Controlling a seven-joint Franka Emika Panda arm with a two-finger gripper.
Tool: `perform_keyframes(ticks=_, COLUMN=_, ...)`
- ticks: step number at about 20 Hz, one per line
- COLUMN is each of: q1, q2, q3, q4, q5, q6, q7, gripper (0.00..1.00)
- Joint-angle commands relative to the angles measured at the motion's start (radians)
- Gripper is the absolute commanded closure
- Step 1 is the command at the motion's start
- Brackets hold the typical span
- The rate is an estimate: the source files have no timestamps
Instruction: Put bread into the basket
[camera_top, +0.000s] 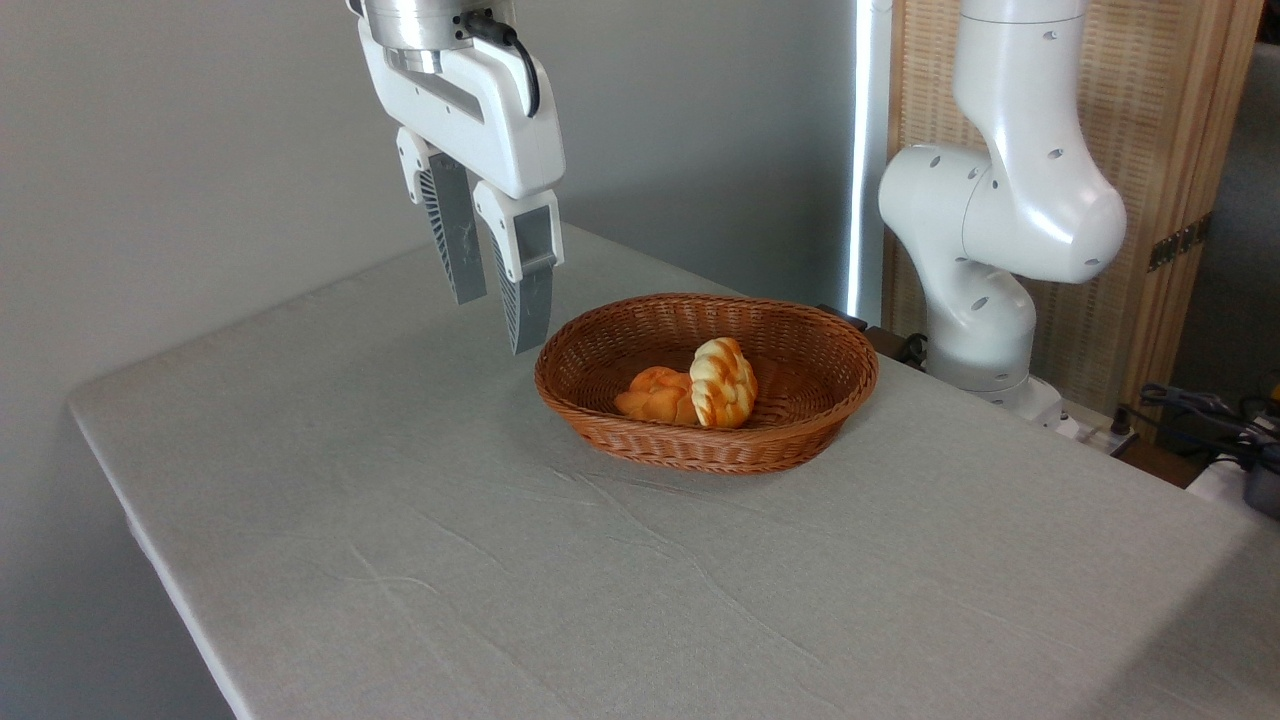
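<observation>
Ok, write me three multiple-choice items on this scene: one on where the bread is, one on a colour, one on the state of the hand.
1. Where is the braided bread?
A. On the bare cloth
B. Inside the basket
C. Between the fingers

2. What colour is the basket?
A. Reddish-brown
B. White
C. Blue

3. What state is the hand in?
A. Shut on the bread
B. Resting in the basket
C. Open and empty, above the table

Answers:
1 B: the loaf lies within the wicker rim, against the darker orange bun.
2 A: the weave is reddish-brown against the grey cloth.
3 C: the fingers stand apart with nothing between them, up and left of the basket.
</observation>
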Motion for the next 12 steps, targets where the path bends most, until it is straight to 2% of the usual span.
perform_keyframes(ticks=1, q1=-0.016, q2=0.013, q3=0.011, q4=0.022, q5=0.011, q6=-0.024, q7=-0.015, gripper=0.00)
perform_keyframes(ticks=5, q1=-0.024, q2=0.013, q3=0.021, q4=0.023, q5=0.012, q6=-0.024, q7=-0.013, gripper=0.00)
perform_keyframes(ticks=8, q1=-0.087, q2=0.013, q3=0.098, q4=0.025, q5=0.012, q6=-0.024, q7=-0.009, gripper=0.00)
perform_keyframes(ticks=12, q1=-0.090, q2=0.013, q3=0.111, q4=0.025, q5=0.014, q6=-0.024, q7=-0.001, gripper=0.00)
